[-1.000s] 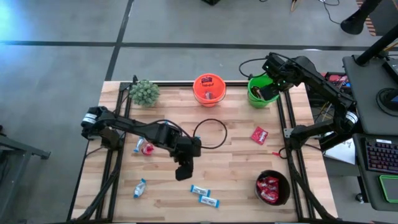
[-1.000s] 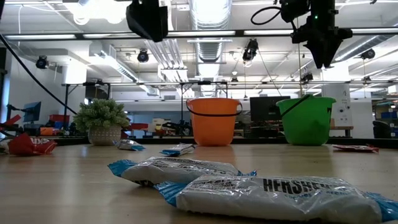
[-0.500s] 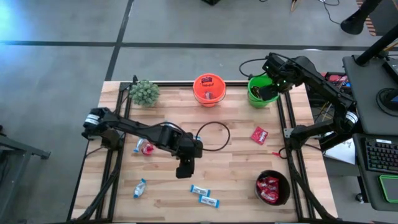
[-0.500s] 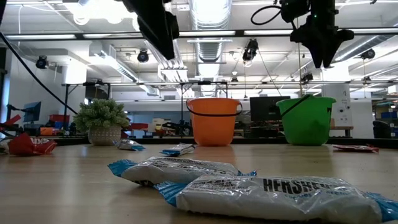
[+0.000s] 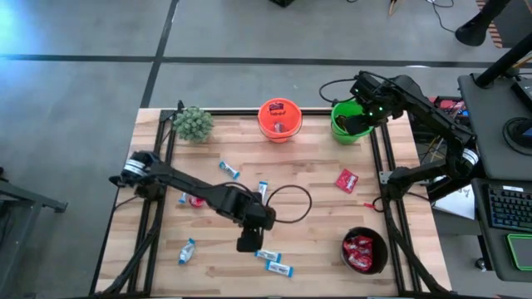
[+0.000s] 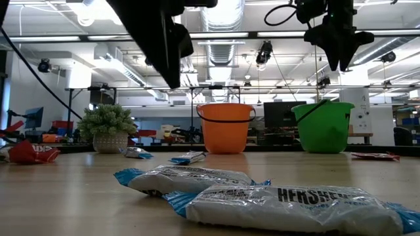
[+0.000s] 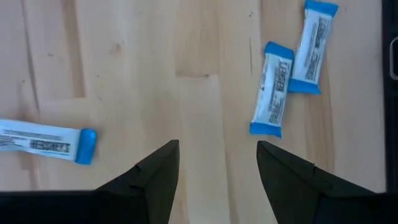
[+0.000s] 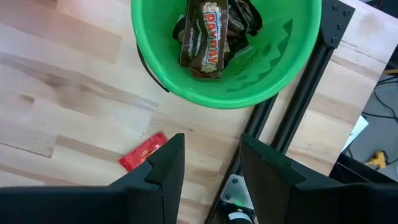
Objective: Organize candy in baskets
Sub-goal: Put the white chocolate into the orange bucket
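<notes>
Two blue-and-white bars (image 5: 273, 261) are lying near the surface's front edge, light, soft, slippery-wrapped; pinching one across its middle looks best. Left end effector (image 7: 217, 168) is hovering released above them, holding nothing.

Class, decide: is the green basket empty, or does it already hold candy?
Not empty. The green basket holds several dark brown candy bars, seen from the right wrist view.

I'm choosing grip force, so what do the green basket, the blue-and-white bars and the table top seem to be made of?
Green basket: probably moulded plastic, smooth and slightly glossy, uniform bright colour.
Blue-and-white bars: thin plastic-film wrappers, shiny and crinkled, with crimped blue ends; the contents cannot be seen.
Table top: light wood planks with visible grain and seams, matte finish.
</notes>
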`<act>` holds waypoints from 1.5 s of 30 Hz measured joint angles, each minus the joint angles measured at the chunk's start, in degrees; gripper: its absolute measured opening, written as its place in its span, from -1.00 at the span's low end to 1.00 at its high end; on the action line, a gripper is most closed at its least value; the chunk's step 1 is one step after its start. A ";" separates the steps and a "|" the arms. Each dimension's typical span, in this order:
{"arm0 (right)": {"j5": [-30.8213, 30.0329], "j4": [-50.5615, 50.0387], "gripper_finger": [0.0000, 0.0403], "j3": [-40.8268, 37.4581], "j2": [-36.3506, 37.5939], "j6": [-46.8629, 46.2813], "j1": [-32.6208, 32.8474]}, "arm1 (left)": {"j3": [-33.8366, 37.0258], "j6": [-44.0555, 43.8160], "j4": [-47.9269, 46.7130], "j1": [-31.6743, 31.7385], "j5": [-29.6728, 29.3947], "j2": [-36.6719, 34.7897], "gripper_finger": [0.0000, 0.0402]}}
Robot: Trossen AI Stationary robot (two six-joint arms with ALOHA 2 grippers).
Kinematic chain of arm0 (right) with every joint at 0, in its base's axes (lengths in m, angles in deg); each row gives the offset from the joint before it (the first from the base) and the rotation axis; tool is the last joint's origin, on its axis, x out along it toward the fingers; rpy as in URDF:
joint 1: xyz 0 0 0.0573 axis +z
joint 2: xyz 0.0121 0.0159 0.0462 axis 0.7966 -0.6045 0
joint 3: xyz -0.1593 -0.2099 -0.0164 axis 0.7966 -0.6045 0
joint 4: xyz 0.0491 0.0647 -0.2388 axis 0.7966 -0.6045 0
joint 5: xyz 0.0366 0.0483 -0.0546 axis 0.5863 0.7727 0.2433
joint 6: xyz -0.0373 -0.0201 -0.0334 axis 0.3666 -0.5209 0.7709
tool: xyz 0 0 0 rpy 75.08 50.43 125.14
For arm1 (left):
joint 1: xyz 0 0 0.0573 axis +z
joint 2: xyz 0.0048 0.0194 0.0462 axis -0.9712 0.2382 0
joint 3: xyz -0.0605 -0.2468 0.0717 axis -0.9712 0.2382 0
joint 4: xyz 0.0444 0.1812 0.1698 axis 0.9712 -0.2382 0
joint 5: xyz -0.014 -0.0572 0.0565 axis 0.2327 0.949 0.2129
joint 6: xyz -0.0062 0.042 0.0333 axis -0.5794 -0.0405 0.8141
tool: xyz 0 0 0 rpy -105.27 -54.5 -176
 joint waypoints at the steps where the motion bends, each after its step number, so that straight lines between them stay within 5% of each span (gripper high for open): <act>1: -0.01 0.00 -0.30 0.00 0.00 0.00 0.00 | 0.00 -0.05 -0.01 -0.28 -0.36 0.46 -0.02; 45: 0.02 0.01 -0.30 0.00 0.00 0.46 0.00 | -0.37 -1.69 10.48 -6.58 0.55 12.24 -0.02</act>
